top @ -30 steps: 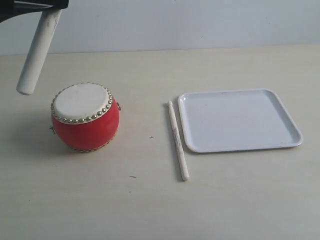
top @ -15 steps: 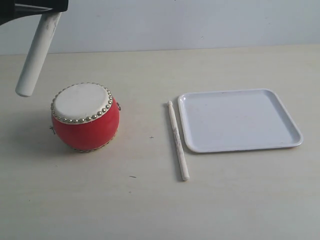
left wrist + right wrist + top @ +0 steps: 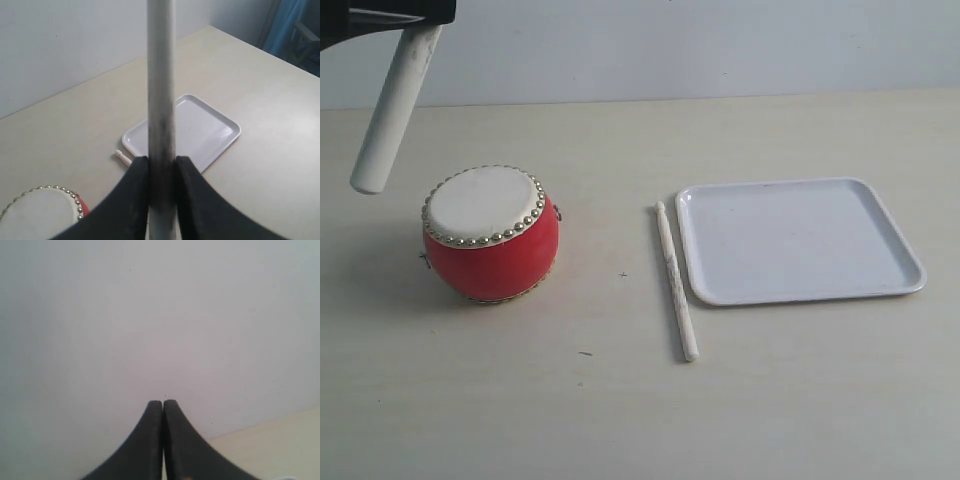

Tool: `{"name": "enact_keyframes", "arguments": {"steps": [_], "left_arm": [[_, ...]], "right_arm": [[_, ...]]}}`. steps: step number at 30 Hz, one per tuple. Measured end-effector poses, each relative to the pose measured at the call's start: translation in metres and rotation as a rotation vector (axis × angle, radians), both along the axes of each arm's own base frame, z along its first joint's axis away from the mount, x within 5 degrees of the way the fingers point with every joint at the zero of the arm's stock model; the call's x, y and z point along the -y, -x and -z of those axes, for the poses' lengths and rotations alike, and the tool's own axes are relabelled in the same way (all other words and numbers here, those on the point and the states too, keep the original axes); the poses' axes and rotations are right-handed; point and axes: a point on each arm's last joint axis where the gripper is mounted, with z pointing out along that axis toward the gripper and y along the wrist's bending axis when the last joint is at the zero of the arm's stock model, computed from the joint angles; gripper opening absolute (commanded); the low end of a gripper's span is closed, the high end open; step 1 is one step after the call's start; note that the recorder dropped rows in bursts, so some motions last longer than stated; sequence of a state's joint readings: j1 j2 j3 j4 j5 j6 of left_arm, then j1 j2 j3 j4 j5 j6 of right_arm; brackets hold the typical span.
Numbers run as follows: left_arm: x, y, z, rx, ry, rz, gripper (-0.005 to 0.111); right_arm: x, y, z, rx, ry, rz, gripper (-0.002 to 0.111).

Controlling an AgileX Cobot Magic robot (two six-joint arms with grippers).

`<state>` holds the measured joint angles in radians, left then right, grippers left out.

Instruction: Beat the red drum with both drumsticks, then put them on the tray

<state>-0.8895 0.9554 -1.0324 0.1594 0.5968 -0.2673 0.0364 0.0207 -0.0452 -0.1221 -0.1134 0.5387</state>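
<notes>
The red drum with its off-white skin and gold studs stands on the table at the left; part of it shows in the left wrist view. My left gripper is shut on one drumstick, held high at the top left, its end hanging above and left of the drum. The other drumstick lies on the table along the left edge of the white tray; its tip peeks out by the tray. My right gripper is shut, empty, facing the wall, and out of the exterior view.
A pale wall runs behind the beige table. Bare tabletop lies between the drum and the lying drumstick and along the front.
The held drumstick's lower end has drifted very slightly left and down. My right gripper has risen and turned, out of the exterior view. Everything on the table is unchanged.
</notes>
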Motion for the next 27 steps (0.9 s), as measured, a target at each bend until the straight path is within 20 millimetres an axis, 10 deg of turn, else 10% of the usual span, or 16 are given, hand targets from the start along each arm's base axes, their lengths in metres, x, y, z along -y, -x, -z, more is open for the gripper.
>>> {"name": "enact_keyframes", "arguments": {"steps": [13, 27], "left_arm": [[0.0, 0.0, 0.001, -0.006, -0.006, -0.003, 0.0], [-0.011, 0.006, 0.016, -0.057, -0.041, -0.033, 0.0]], "right_arm": [[-0.008, -0.04, -0.041, -0.123, 0.049, -0.064, 0.0], [-0.07, -0.116, -0.07, -0.44, 0.209, -0.69, 0.0]]}}
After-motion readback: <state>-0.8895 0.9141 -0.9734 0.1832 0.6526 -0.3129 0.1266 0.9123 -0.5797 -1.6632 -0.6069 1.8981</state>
